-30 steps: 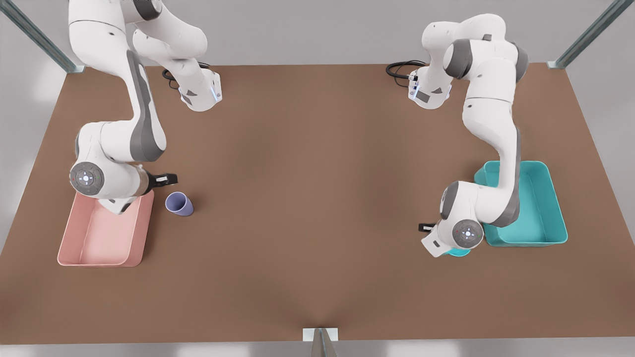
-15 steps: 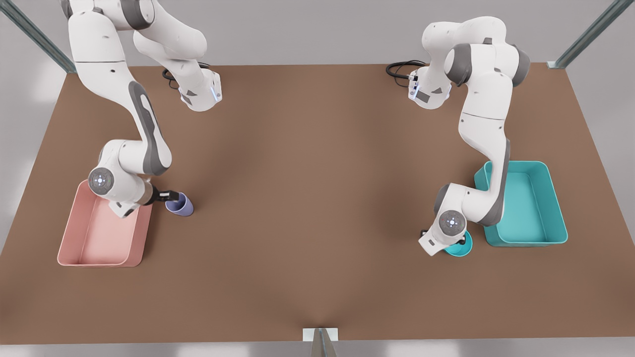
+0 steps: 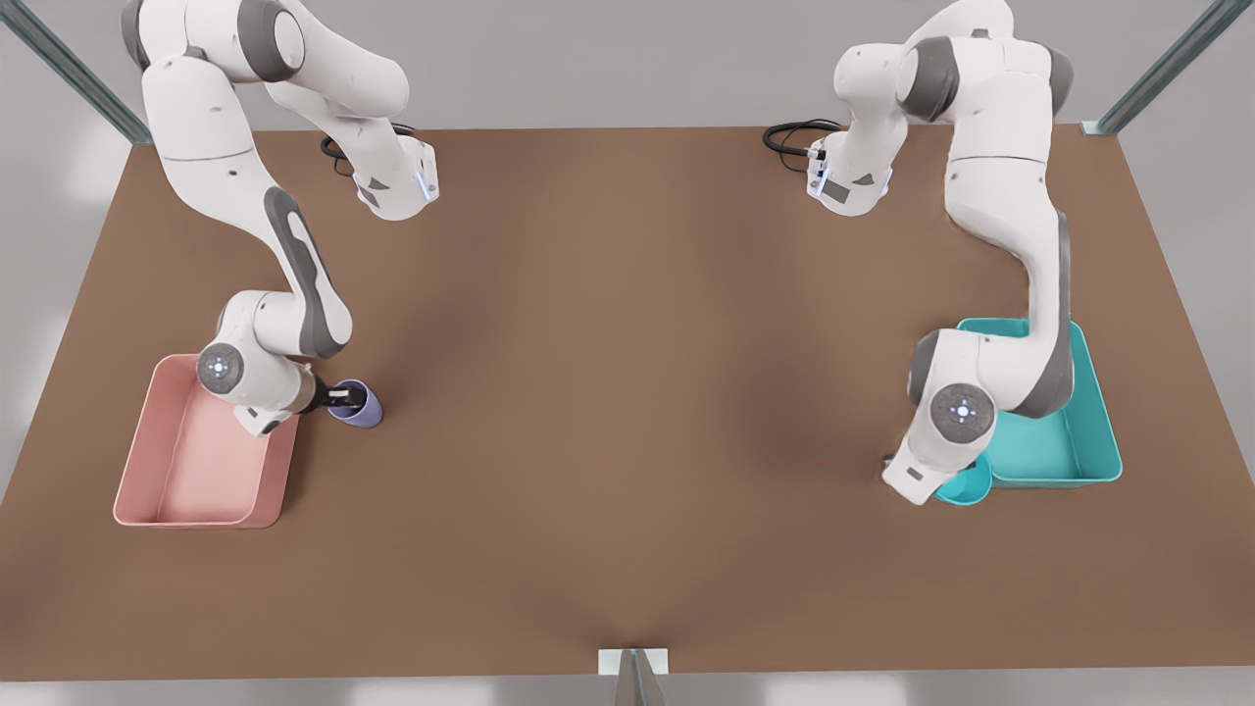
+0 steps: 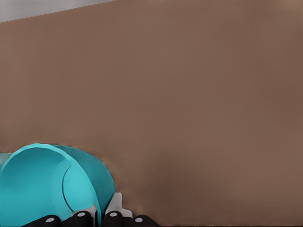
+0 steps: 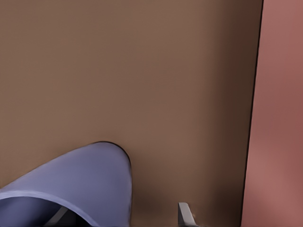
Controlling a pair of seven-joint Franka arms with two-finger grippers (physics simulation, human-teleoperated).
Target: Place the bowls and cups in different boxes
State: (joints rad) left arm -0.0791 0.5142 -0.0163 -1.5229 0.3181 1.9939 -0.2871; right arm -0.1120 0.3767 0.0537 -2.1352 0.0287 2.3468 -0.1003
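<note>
Left pincer (image 4: 100, 218) pinching teal bowl (image 4: 42, 184) rim beside teal box (image 3: 1069, 431); right pincer (image 3: 345, 397) spread astride lavender cup (image 3: 359, 405) wall, beside pink box (image 3: 167, 471); no legible writing

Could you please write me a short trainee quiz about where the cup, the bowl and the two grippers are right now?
1. True or false: the cup lies inside the pink box.
2. What is the left gripper shut on? A. the cup B. the bowl C. nothing
3. Short answer: the right gripper is open, with its fingers either side of the cup's wall. Which box is nearest to it?

Key: 1. False, the cup stands on the table beside that box. 2. B. 3. The pink box.
</note>
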